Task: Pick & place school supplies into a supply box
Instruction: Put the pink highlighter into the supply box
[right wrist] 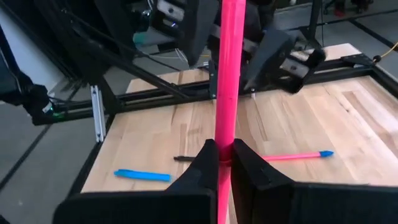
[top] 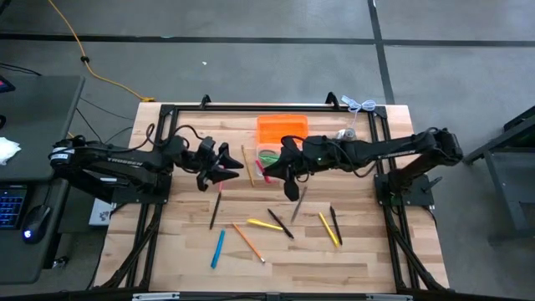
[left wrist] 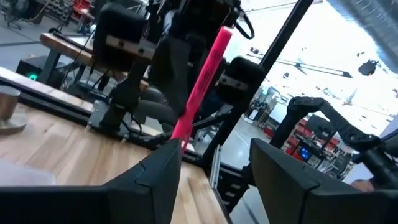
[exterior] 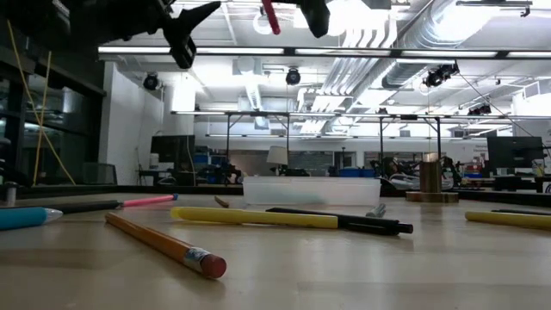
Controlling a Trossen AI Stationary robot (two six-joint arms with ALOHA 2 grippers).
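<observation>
My right gripper [right wrist: 224, 163] hangs in the air over the middle of the table, just in front of the clear supply box [top: 269, 155], and is shut on a pink pen [right wrist: 227, 74]. My left gripper [left wrist: 217, 180] is open and faces it from the table's left. Its fingers stand a little short of the pen without touching it. Something green [top: 267, 155] lies in the box. The orange lid [top: 282, 128] lies flat behind the box. Several pens and pencils lie on the table nearer the front, among them a blue pen [top: 217, 248] and an orange pencil [exterior: 164, 244]. My right gripper pinches the pink pen between its two fingers near one end [right wrist: 222, 146], coming about level from the table's right. The pen sticks out crosswise on both sides of the fingertips. It is lifted clear of the table [exterior: 271, 15].
A silver bell-shaped object [top: 344, 134] stands right of the lid. Yellow [top: 328, 228] and black [top: 280, 223] pens lie at the front right. Another pink pen [right wrist: 295, 155] lies on the table under the left arm. The black frame rail [top: 267, 107] runs along the far edge.
</observation>
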